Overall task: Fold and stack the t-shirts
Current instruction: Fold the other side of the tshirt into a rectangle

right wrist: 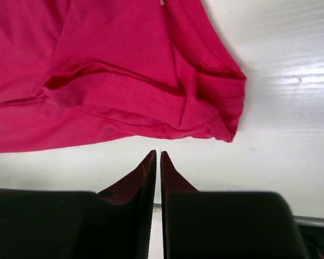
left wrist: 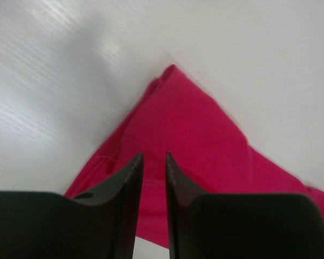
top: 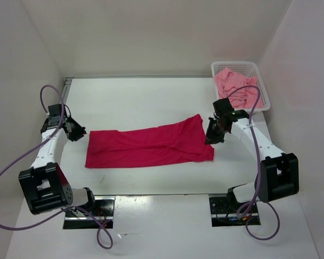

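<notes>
A crimson-magenta t-shirt [top: 151,147] lies folded into a long flat band across the middle of the table. My left gripper [top: 78,131] hovers at its left end; in the left wrist view the fingers [left wrist: 154,155] stand slightly apart over the cloth [left wrist: 194,124], holding nothing. My right gripper [top: 211,137] sits at the shirt's right end. In the right wrist view its tips [right wrist: 156,152] show only a thin slit over bare table, just short of the shirt's hemmed edge [right wrist: 108,70]. A light pink t-shirt [top: 236,86] lies crumpled in the basket.
The white mesh basket [top: 265,91] stands at the back right corner of the table, close behind the right arm. White walls enclose the table on three sides. Purple cables loop off both arms.
</notes>
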Robot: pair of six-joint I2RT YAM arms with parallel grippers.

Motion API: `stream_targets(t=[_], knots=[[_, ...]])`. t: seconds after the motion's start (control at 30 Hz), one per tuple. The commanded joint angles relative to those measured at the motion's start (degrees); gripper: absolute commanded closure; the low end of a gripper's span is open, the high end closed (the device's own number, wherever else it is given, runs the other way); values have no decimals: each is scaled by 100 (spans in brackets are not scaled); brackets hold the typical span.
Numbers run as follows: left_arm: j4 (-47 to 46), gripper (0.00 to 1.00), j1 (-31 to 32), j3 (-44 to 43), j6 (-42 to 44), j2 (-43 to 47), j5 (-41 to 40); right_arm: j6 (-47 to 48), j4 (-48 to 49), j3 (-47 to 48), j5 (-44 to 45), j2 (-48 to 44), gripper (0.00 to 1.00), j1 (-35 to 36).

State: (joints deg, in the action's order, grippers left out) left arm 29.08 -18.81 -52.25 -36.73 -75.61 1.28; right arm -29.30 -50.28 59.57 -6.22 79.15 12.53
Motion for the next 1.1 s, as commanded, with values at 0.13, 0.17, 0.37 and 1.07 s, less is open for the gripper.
stream_targets(t=[0.13,0.17,0.37,1.07], knots=[[-781,78,1115,-504,-396,-583,496,-189,1503,685,-433,652,100,722],[-781,78,1351,-506,-327,-699,496,-190,1730,809,-381,967,100,828],[-1045,78,1705,-50,-273,-1174,768,-67,2014,1636,-90,1892,89,1356],[-1071,77,791,962,-431,-1359,1919,170,1812,962,-90,2404,89,1735]])
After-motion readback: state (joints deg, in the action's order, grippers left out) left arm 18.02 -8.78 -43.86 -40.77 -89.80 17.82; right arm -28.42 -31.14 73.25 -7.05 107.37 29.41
